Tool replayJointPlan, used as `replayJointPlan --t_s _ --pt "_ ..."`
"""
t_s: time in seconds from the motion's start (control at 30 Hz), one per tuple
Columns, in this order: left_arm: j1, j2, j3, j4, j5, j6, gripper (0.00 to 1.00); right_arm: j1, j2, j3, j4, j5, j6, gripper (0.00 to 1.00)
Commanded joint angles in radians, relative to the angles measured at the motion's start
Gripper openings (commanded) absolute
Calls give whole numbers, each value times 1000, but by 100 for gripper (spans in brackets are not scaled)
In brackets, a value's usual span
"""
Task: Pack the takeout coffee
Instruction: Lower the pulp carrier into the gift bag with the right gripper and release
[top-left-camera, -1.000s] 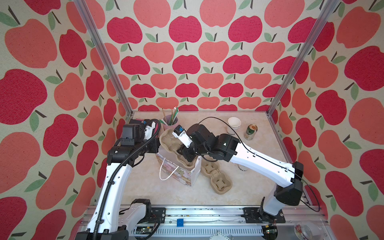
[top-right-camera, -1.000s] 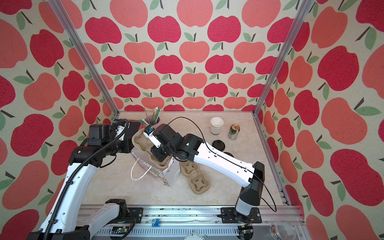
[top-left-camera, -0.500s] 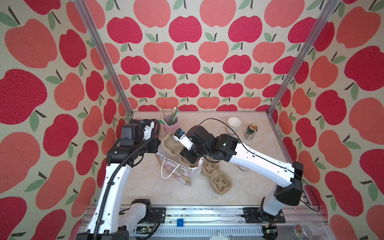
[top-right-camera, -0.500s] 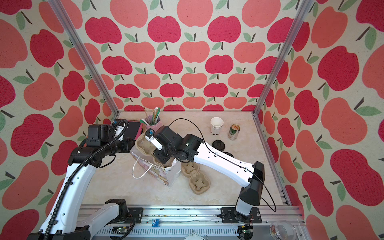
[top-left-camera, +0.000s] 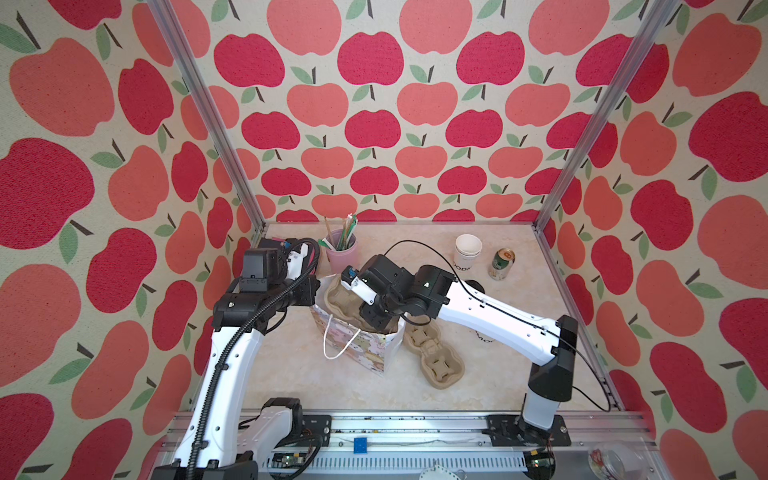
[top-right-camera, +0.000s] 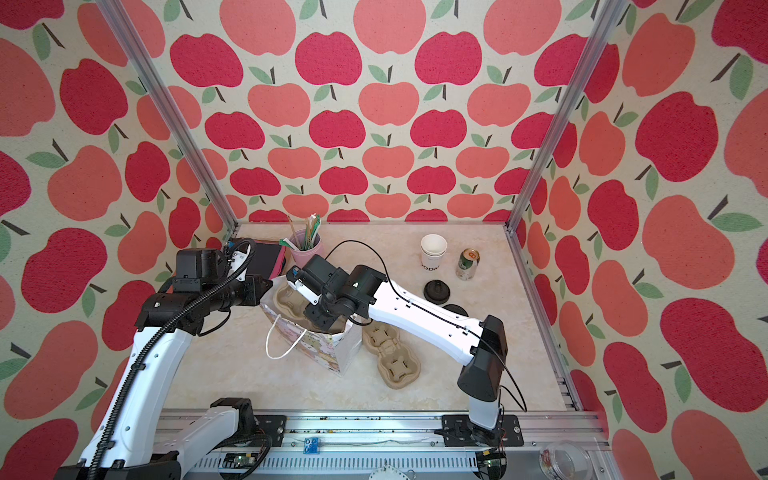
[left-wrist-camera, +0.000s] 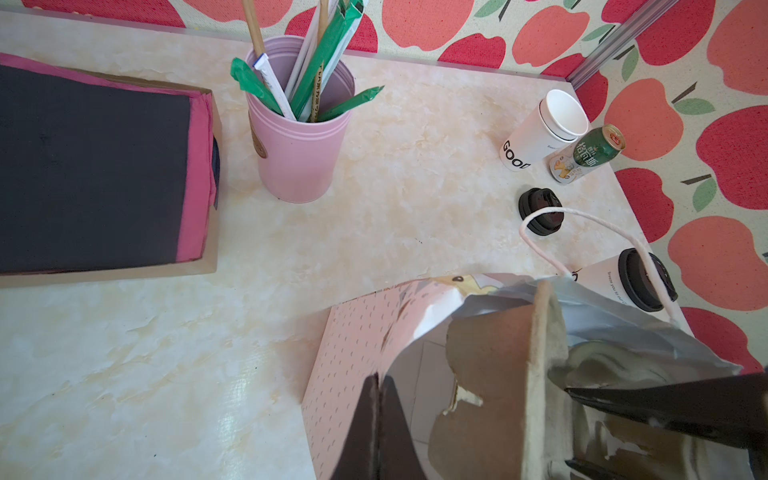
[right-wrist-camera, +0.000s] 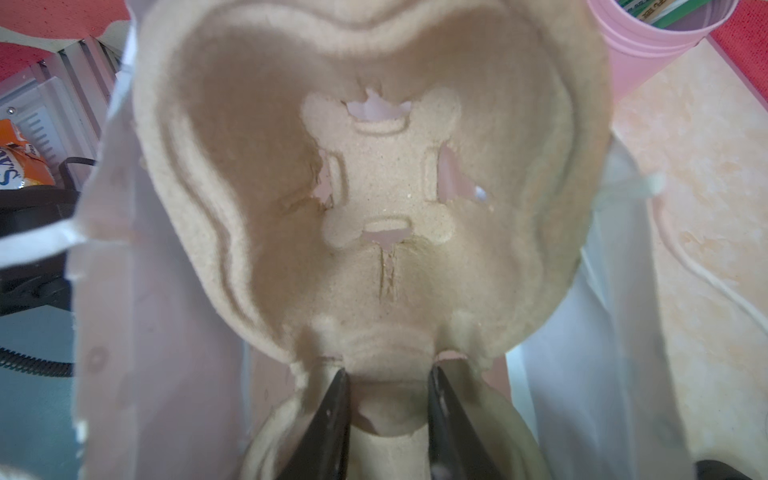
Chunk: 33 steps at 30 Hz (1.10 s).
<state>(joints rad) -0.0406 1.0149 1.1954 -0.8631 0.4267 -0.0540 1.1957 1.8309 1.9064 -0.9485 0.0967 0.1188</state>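
Observation:
The takeout coffee (left-wrist-camera: 602, 277), a white cup with a black lid, stands behind the bag in the left wrist view. In a top view only its lid edge (top-right-camera: 456, 310) shows past the right arm. My left gripper (left-wrist-camera: 380, 388) (top-left-camera: 316, 291) is shut on the rim of the pink paper bag (top-left-camera: 365, 351) (top-right-camera: 328, 349). A brown pulp cup carrier (right-wrist-camera: 386, 187) (top-left-camera: 337, 296) stands in the bag's mouth. My right gripper (right-wrist-camera: 388, 382) (top-left-camera: 376, 326) is shut on the carrier's middle ridge.
Spare pulp carriers (top-left-camera: 434, 353) lie just right of the bag. A pink tumbler of straws (top-left-camera: 343, 254) and a dark box with pink lining (left-wrist-camera: 95, 174) stand at the back left. Nested white cups (top-left-camera: 467, 254), a green can (top-left-camera: 502, 264) and a loose black lid (top-right-camera: 436, 291) stand at the back right.
My right gripper has sunk lower with the carrier, which now sits deeper in the bag's mouth. The left gripper keeps its hold on the rim.

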Motion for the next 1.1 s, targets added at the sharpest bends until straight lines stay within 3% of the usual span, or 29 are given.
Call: replayJointPlan --t_s 0.0,0.73,1.07 --pt "7 -12 9 6 -5 23 0 1 22 44 -72 8 -19 25" --pt "7 -21 6 7 4 27 0 1 166 194 -212 -2 -21 26" --pt "8 -29 0 13 16 29 0 1 297 347 -343 -9 -22 26"
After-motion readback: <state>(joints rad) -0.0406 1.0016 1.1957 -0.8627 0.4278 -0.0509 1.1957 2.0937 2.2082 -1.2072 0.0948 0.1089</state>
